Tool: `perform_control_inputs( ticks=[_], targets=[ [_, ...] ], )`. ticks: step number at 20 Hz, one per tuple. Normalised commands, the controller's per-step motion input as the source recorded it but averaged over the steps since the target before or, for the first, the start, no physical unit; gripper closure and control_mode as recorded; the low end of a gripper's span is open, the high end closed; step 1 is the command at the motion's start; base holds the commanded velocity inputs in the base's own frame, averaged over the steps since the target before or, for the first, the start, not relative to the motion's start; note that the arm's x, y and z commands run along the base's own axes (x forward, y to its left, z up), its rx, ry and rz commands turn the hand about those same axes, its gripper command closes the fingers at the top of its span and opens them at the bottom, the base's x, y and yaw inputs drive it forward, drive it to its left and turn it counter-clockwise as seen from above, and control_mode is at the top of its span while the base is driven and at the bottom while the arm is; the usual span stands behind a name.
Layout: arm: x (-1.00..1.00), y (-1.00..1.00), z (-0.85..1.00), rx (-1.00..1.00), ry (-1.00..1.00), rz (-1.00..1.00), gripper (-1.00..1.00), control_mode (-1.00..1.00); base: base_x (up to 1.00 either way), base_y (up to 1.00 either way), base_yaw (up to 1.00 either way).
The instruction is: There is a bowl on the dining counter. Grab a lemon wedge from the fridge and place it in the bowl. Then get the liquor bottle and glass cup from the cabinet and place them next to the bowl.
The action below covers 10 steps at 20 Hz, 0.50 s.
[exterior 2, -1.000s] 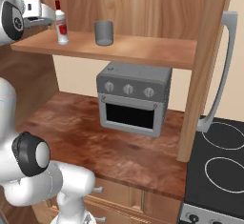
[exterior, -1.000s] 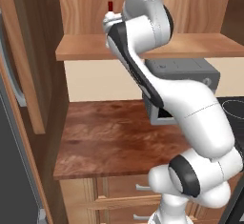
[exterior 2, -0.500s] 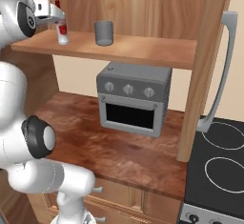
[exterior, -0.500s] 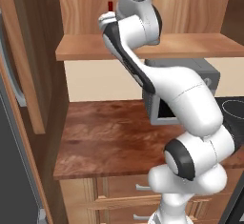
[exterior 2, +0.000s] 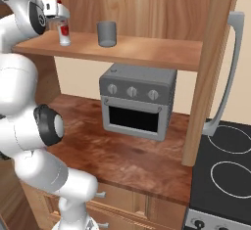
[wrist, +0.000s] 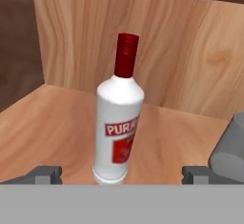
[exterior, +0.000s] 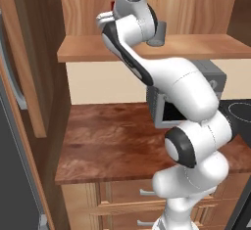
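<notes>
Liquor bottle [wrist: 118, 123] is seen upright on the cabinet [wrist: 57, 127] shelf, dead ahead between the wide-open, empty gripper [wrist: 119, 174] tips

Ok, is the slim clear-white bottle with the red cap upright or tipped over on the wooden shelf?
Upright: the slim clear-white bottle with red cap stands on its base on the light wooden cabinet shelf, neck pointing up, between the open gripper's fingertips.

You see light, matt wood grain on the cabinet [wrist: 190, 51] shelf, a glossy white liquor bottle [wrist: 118, 127] with smooth red cap, a translucent grey glass cup [exterior 2: 106, 33], a brushed grey metal toaster oven [exterior 2: 136, 101], and glossy reddish-brown countertop [exterior 2: 132, 155].
</notes>
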Motion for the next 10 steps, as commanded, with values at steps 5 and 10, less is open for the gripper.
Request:
perform_control_inputs(
  ticks=[5, 10],
  targets=[
    [0.5, 0.07, 0.0, 0.0, 0.0, 0.0, -1.0, -1.0, 0.0, 0.0, 0.0],
    [0.29, 0.04, 0.0, 0.0, 0.0, 0.0, -1.0, -1.0, 0.0, 0.0, 0.0]
  ],
)
